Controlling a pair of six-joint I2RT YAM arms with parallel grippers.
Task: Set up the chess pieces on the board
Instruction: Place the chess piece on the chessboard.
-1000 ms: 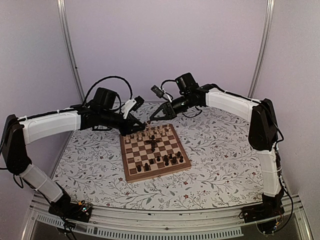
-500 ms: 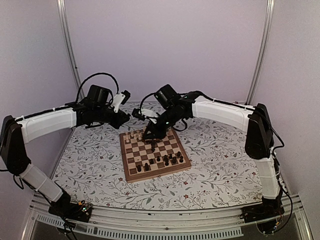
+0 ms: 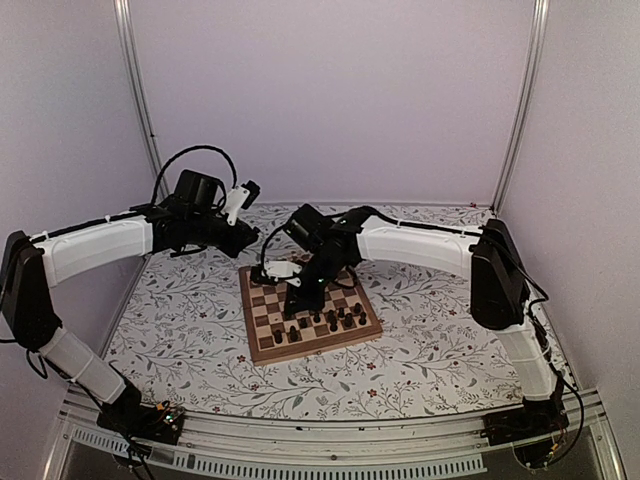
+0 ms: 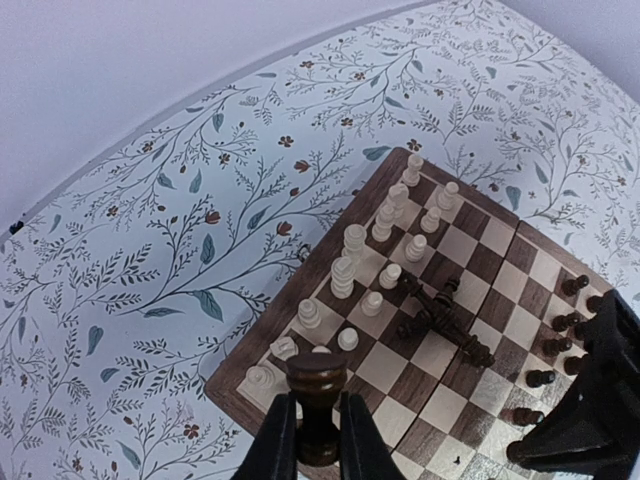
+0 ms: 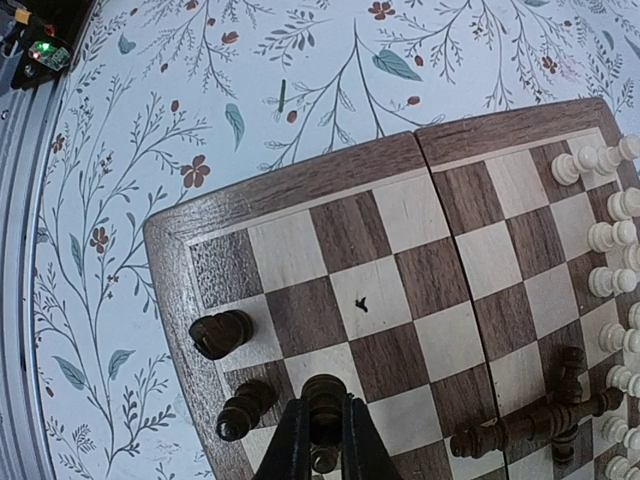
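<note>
The board (image 3: 320, 346) lies mid-table. Pale chess pieces (image 4: 385, 220) stand in rows along its far side, and dark ones (image 3: 340, 320) stand near the front. A few dark pieces lie toppled (image 4: 447, 318) in the middle. My left gripper (image 4: 316, 400) hovers off the board's far left corner, shut on an upright dark piece (image 4: 318, 375). My right gripper (image 5: 325, 405) hangs low over the board's left part, shut on another dark piece (image 5: 325, 388). A dark knight (image 5: 220, 333) and a second dark piece (image 5: 243, 408) stand just beside it.
The floral table cover (image 3: 440, 330) surrounds the board. In the top view the left gripper (image 3: 243, 240) is behind the board's corner and the right gripper (image 3: 296, 297) reaches across it. The right arm's fingers (image 4: 590, 400) show in the left wrist view.
The right arm swung from behind the board's far edge down over its left part, carrying its dark piece. The left gripper drew back from the far left corner, then stayed still.
</note>
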